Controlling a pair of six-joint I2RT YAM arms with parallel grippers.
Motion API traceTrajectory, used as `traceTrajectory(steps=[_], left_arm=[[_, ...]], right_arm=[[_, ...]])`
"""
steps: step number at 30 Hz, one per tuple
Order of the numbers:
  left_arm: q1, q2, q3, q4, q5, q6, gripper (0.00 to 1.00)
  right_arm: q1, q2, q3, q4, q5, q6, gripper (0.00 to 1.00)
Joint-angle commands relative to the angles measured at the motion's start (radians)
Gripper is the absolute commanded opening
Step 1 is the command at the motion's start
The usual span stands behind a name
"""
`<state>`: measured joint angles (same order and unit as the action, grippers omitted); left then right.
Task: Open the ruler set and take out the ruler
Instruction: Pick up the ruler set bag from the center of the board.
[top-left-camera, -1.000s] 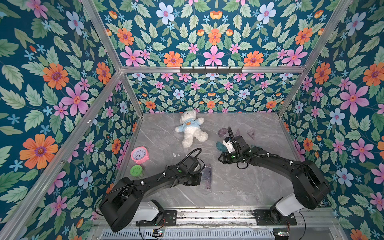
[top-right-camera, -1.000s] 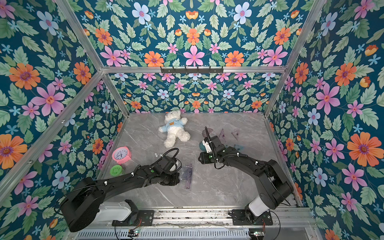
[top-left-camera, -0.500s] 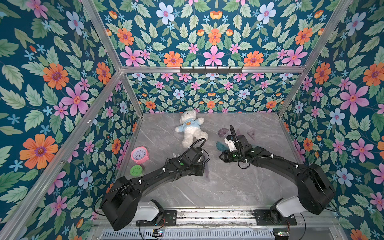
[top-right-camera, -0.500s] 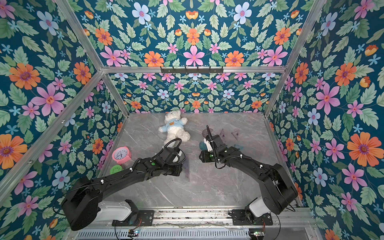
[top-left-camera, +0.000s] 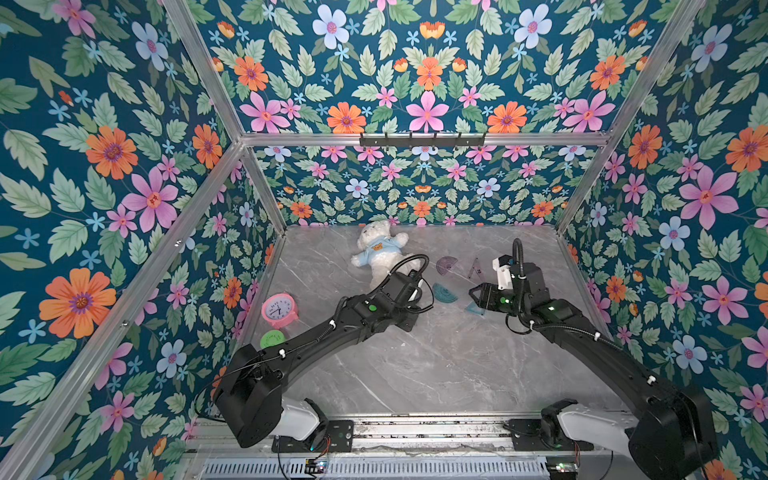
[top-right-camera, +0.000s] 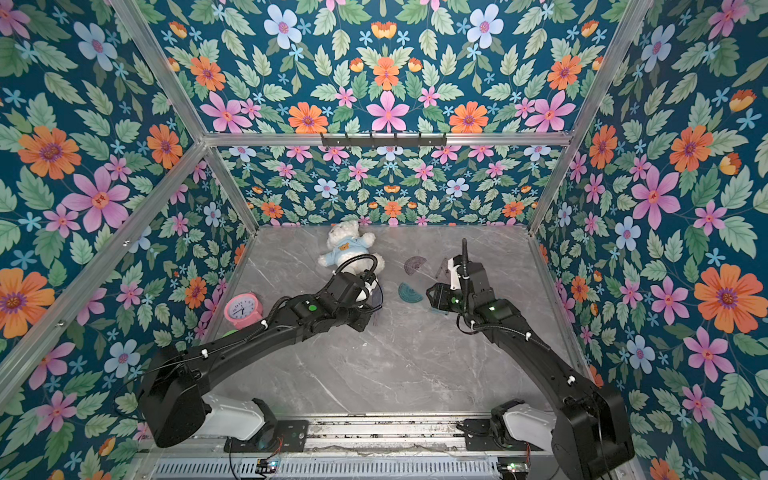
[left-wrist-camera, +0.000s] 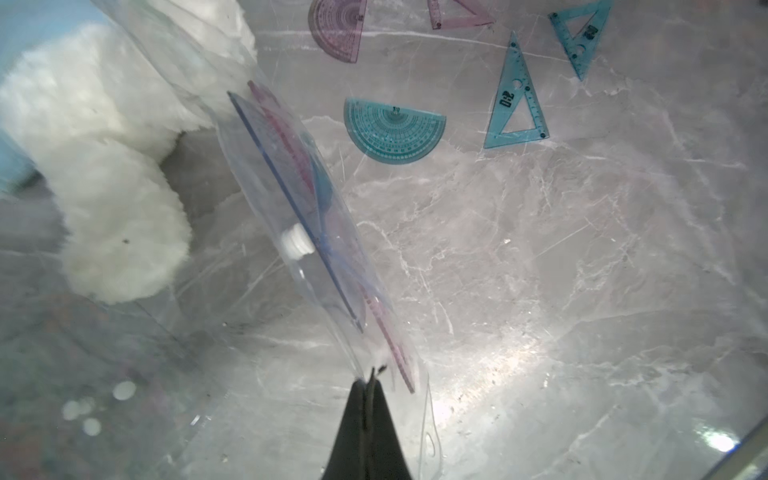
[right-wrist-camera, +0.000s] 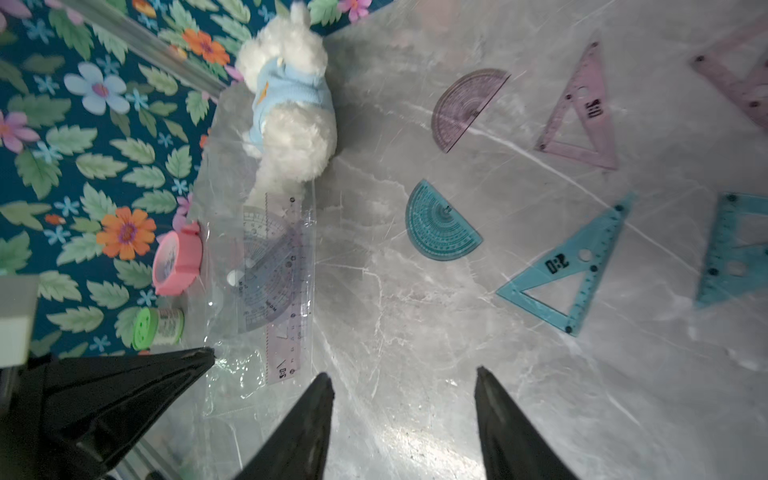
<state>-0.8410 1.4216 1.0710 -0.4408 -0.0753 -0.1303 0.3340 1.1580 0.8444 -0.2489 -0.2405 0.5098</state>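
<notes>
Well, at the left edge of the marble table (top-left-camera: 436, 365) in a top view sit a pink clock (top-left-camera: 279, 309) and a small green-lidded jar (top-left-camera: 271, 338). Near the centre, the left gripper (left-wrist-camera: 371, 376) is pinched tight on an edge of the ruler set (left-wrist-camera: 307, 232), a clear pouch held up off the table beside the white teddy bear (top-left-camera: 380, 253). A ruler and a protractor show through the plastic. Further right lie a purple protractor (top-left-camera: 446, 264) and a teal protractor (top-left-camera: 444, 293). Right of centre, the right gripper (right-wrist-camera: 403, 374) hangs with its jaws parted wide, holding nothing, near a teal triangle (right-wrist-camera: 569, 274).
</notes>
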Motion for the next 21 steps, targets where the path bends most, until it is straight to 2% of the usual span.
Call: traceTrajectory(steps=[1,5,9,12,17,21], left_arm=[[-0.024,0.013,0.028,0.019,-0.147,0.178,0.00],[-0.056,0.006,0.004,0.128,-0.187,0.329,0.00],[-0.072,-0.029,-0.042,0.223,-0.118,0.492,0.00],[-0.073,-0.070,-0.099,0.312,-0.135,0.610,0.00],[-0.075,-0.168,-0.271,0.605,-0.222,0.823,0.00],[-0.071,-0.182,-0.375,0.835,-0.287,0.991,0.00]], right_arm=[[-0.051,-0.035,-0.014,0.009,-0.018,0.059,0.60],[-0.116,-0.035,-0.017,0.019,-0.079,0.094,0.60],[-0.139,-0.008,-0.015,0.030,-0.129,0.108,0.60],[-0.153,0.005,-0.014,0.038,-0.157,0.114,0.60],[-0.214,0.005,-0.026,0.071,-0.245,0.148,0.60],[-0.280,-0.006,-0.039,0.104,-0.331,0.182,0.60]])
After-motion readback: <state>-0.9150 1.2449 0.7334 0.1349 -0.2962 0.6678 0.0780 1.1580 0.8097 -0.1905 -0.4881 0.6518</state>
